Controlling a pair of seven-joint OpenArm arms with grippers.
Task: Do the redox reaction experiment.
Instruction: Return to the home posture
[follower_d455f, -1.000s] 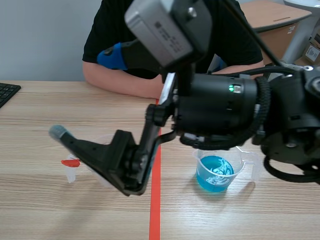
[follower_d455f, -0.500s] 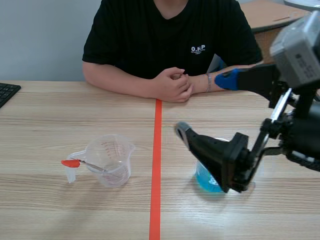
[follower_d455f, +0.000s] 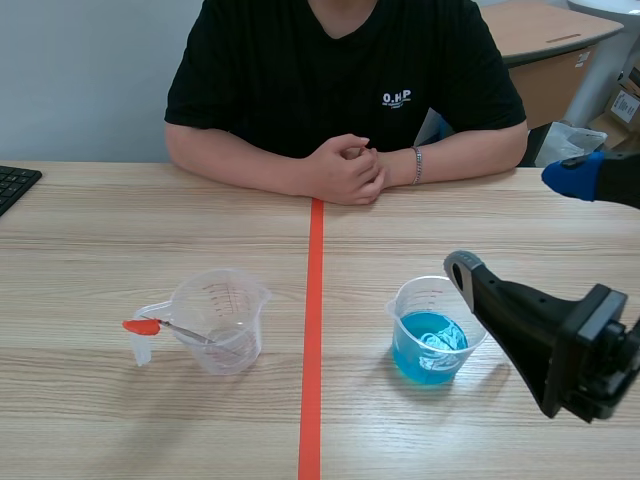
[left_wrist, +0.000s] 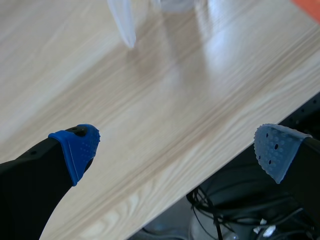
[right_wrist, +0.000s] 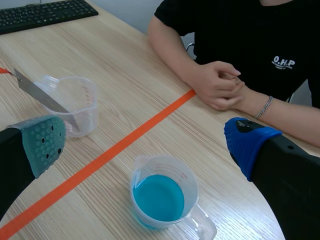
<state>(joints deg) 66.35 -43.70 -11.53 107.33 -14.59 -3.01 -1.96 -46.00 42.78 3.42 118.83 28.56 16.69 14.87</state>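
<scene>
Both hands hang released over the desk (follower_d455f: 150, 220), with 2 cups standing on either side of the tape line (follower_d455f: 312, 330).

The right hand (follower_d455f: 512, 223) is at the desk's right side, fingers spread wide with nothing between them. In its own wrist view the clear cup of blue liquid (follower_d455f: 430, 338) stands below and between those fingers, right of the line. Left of the line stands a second clear cup (follower_d455f: 222, 318) with a red-tipped metal spatula (follower_d455f: 165, 327) leaning in it, the red end out past the rim. The left hand (left_wrist: 175, 150) is likewise spread and grips nothing, over the desk's near edge with cables (left_wrist: 225, 210) below. A person (follower_d455f: 345, 70) sits across, forearms on the desk. A keyboard (follower_d455f: 15, 185) lies at the far left.
</scene>
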